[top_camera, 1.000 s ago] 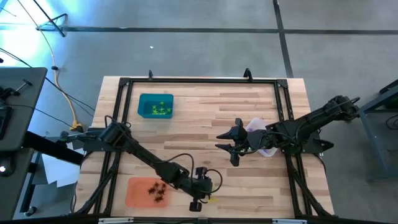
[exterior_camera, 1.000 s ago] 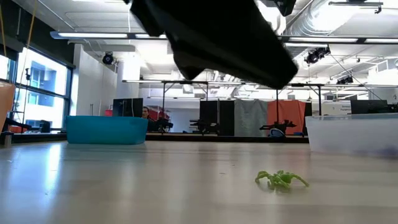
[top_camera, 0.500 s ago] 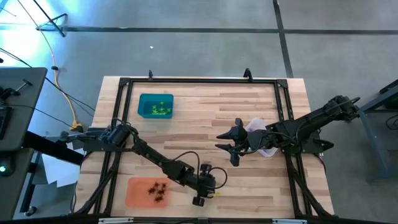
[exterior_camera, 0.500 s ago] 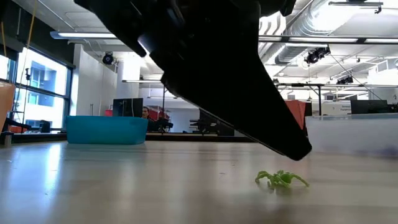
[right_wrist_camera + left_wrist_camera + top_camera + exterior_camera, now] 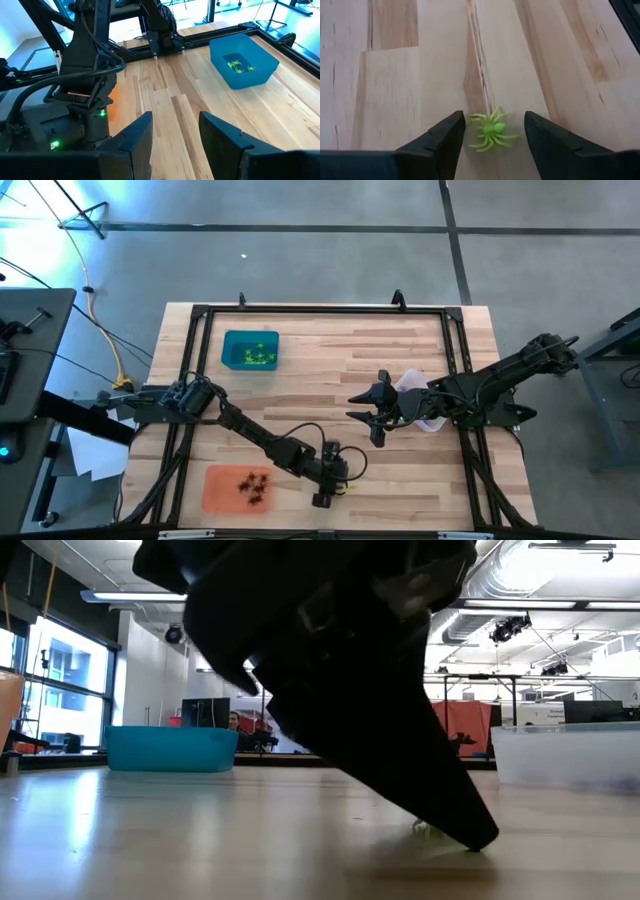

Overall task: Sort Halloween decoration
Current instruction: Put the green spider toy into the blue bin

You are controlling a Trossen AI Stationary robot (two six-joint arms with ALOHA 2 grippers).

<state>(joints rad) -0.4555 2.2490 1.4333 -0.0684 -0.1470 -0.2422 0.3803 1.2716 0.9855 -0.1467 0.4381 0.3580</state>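
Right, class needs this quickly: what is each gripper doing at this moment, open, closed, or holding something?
Left gripper: open, fingers either side of the yellow-green spider, not gripping it.
Right gripper: open, holding nothing, above mid-table.

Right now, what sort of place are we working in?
Likely a robotics lab or workshop: a framed wooden table, exposed ceiling ducts, and more rigs and desks across the open room.

A yellow-green plastic spider (image 5: 492, 132) lies flat on the wooden table (image 5: 395, 90), legs spread, just right of the orange tray (image 5: 215, 488). Black spiders (image 5: 252, 486) sit clustered inside that tray. More yellow-green spiders (image 5: 256, 358) fill the teal tray (image 5: 231, 340), well behind the orange one.
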